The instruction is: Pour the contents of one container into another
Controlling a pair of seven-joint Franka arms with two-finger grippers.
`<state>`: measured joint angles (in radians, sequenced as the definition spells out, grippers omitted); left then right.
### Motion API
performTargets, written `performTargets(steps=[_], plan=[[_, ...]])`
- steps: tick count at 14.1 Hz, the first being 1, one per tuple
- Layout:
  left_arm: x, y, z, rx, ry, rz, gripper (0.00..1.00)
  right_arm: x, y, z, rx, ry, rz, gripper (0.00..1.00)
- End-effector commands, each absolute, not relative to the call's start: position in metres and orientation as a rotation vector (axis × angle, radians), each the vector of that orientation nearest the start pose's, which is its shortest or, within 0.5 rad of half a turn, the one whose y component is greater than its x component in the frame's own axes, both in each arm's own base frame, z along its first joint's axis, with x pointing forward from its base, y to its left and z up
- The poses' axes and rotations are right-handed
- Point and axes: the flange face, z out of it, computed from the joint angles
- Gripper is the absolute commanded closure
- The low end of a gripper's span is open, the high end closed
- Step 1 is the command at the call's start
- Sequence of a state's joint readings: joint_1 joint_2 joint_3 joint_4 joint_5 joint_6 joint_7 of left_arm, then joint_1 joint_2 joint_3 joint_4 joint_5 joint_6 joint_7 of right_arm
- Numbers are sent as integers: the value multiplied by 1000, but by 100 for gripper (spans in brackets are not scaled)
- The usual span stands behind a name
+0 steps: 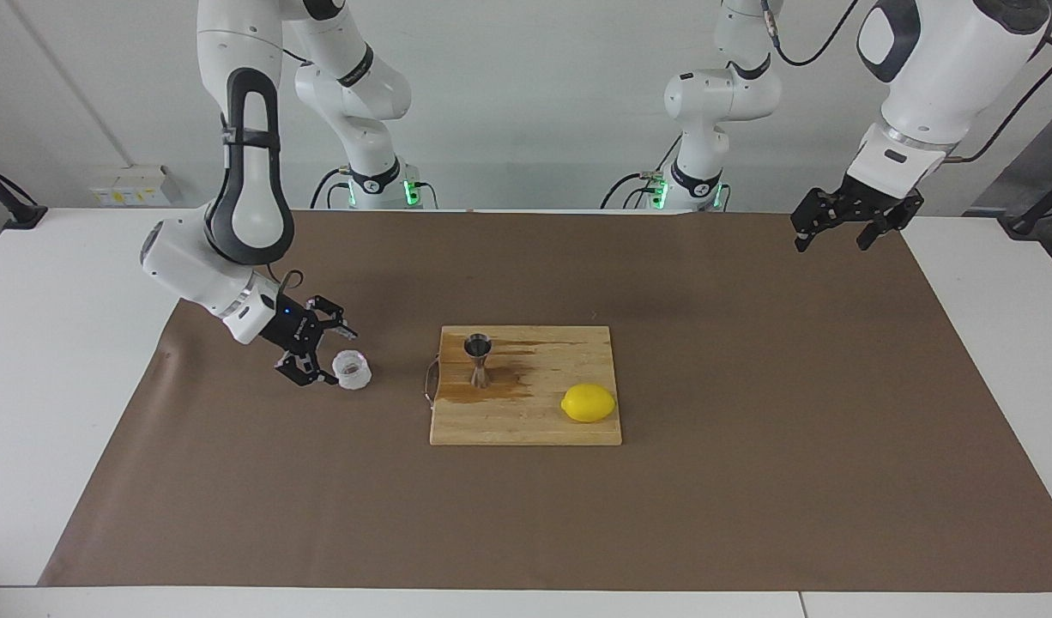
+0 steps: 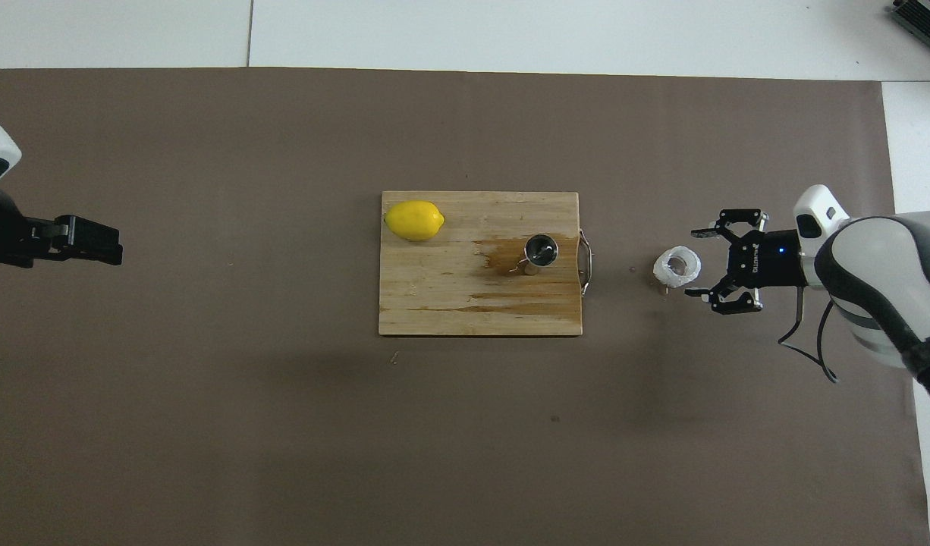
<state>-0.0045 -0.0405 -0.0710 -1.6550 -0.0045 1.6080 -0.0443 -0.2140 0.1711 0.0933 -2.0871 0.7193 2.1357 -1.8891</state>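
Note:
The small translucent ribbed cup (image 1: pixel 352 369) (image 2: pixel 678 265) stands upright on the brown paper, between the cutting board and the right arm's end of the table. My right gripper (image 1: pixel 331 356) (image 2: pixel 696 262) is open, low over the paper, its fingertips spread just off the cup's side without gripping it. The steel hourglass jigger (image 1: pixel 479 360) (image 2: pixel 541 250) stands upright on the wooden cutting board (image 1: pixel 543 425) (image 2: pixel 450 303), near the board's handle end. My left gripper (image 1: pixel 835 239) (image 2: pixel 93 241) waits open in the air over the paper's edge at the left arm's end.
A yellow lemon (image 1: pixel 589 402) (image 2: pixel 414 220) lies on the board's corner toward the left arm's end. A dark wet stain (image 1: pixel 500 390) (image 2: pixel 503 258) spreads on the board beside the jigger. Brown paper (image 1: pixel 749 481) covers most of the white table.

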Motion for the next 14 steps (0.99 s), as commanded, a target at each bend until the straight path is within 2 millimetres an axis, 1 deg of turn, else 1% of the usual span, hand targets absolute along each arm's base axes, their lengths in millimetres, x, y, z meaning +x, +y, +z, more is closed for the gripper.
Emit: performTargets(steps=[1, 2, 3, 4, 5, 7, 9, 10, 12, 13, 14], plan=[[534, -40, 612, -3131, 31, 14, 0, 555, -34, 368, -2239, -1528, -449, 0], [534, -39, 612, -3131, 29, 14, 0, 553, -32, 376, -2308, -1465, -396, 0], [534, -39, 612, -3131, 29, 16, 0, 552, -28, 377, -2385, -1383, -310, 0], [534, -40, 612, -3131, 31, 14, 0, 552, -28, 380, -2461, -1308, -233, 0], [534, -40, 612, -3131, 31, 14, 0, 553, -22, 384, -2522, -1257, -177, 0], [534, -40, 612, -3131, 31, 16, 0, 551, -11, 390, -2652, -1119, -77, 0], [534, -39, 612, -3131, 29, 14, 0, 549, -14, 395, -2791, -973, 2, 0], [534, -39, 612, -3131, 29, 14, 0, 548, -9, 397, -2841, -899, 40, 0], [534, -39, 612, -3131, 29, 16, 0, 548, -8, 400, -2974, -670, 113, 0], [534, -39, 612, -3131, 29, 14, 0, 550, -6, 406, -3054, -553, 145, 0], [534, -39, 612, -3131, 29, 14, 0, 551, 12, 409, -3114, -466, 184, 0]])
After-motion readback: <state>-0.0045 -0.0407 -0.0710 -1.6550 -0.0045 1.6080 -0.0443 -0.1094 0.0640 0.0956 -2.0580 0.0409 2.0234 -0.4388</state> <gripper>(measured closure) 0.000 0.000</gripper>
